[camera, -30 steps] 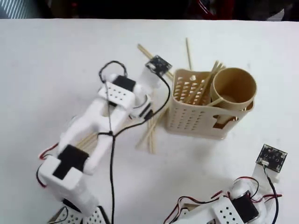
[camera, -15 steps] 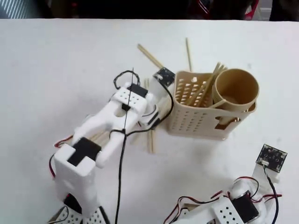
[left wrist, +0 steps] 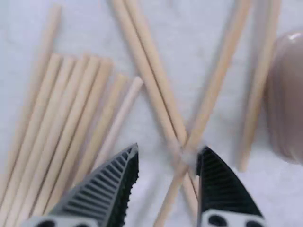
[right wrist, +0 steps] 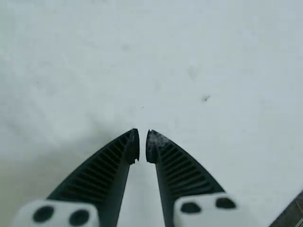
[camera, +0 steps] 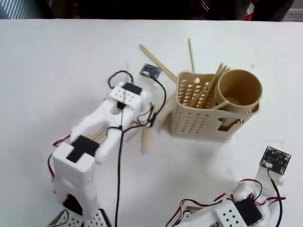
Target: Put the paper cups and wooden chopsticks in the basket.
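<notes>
A beige slotted basket (camera: 199,118) stands right of centre, holding a paper cup (camera: 239,90) and several chopsticks (camera: 206,90). Loose wooden chopsticks (camera: 144,139) lie on the table beside it, partly hidden beneath my left arm (camera: 118,111). In the left wrist view my left gripper (left wrist: 166,158) is open just above two chopsticks crossed by a third, with a row of several chopsticks (left wrist: 61,132) beside them and the basket's wall (left wrist: 286,113) at the edge. My right gripper (right wrist: 142,144) hangs shut and holds nothing over bare table.
Two more chopsticks (camera: 158,57) and a single one (camera: 191,54) lie behind the basket. My right arm (camera: 246,208) sits folded at the front right edge. White table (camera: 57,61) stretches open to the left and back.
My left arm swung toward the basket, then drew back a little to the left. The loose chopsticks under it shifted slightly. The right arm has not moved.
</notes>
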Controlling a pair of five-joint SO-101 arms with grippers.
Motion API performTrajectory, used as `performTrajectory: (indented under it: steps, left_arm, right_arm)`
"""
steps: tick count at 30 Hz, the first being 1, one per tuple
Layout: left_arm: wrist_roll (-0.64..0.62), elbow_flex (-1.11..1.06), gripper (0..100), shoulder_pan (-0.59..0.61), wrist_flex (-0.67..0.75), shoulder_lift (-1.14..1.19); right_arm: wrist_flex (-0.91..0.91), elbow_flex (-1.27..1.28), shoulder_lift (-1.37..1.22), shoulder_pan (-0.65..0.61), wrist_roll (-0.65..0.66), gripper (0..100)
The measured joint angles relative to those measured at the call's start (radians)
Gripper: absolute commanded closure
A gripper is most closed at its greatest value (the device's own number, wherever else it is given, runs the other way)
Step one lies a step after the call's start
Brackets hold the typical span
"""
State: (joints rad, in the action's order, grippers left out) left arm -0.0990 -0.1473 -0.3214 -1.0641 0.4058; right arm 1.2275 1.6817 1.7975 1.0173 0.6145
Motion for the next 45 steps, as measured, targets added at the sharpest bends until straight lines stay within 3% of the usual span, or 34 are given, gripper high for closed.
performTrajectory:
  steps: [5,21,29,38,45]
  left_arm:
    - [-0.002,0.0,80,0.091,0.0,0.0]
    - [0.236,0.0,84,0.299,0.0,0.0]
    - [0.315,-0.002,85,0.307,-0.072,-0.052]
    - [0.325,-0.002,84,0.313,-0.161,-0.37]
    - [0.535,-0.002,84,0.173,-0.098,-0.347]
  right_arm:
    - [0.0,0.0,0.0,0.0,0.0,96.1]
    - [0.0,0.0,0.0,0.0,0.0,96.1]
    - [0.0,0.0,0.0,0.0,0.0,96.1]
    - [0.0,0.0,0.0,0.0,0.0,96.1]
    - [0.0,0.0,0.0,0.0,0.0,96.1]
